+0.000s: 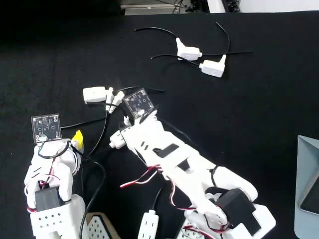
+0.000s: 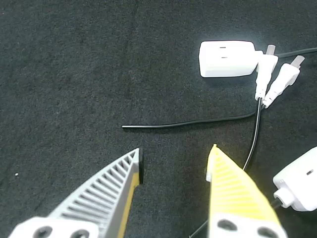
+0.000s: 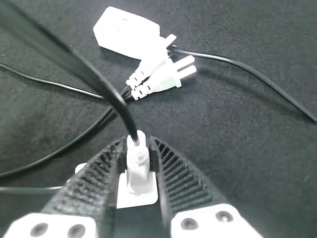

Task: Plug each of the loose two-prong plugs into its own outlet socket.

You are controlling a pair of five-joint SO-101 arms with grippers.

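R gripper (image 3: 137, 145) is squeezing a white plug (image 3: 136, 171) tight, w/ a black cord (image 3: 99, 84) coming out of it. It is hanging near the white outlet block (image 3: 128, 32), mid table. 2 loose plugs (image 3: 163, 82) are lying right beside the block, not pushed in. L gripper (image 2: 173, 153) is hanging over the black cloth (image 2: 64, 74) w/ fingers spread apart, holding nothing. 2 white sockets (image 1: 188, 51) w/ cords are lying far off at the back.
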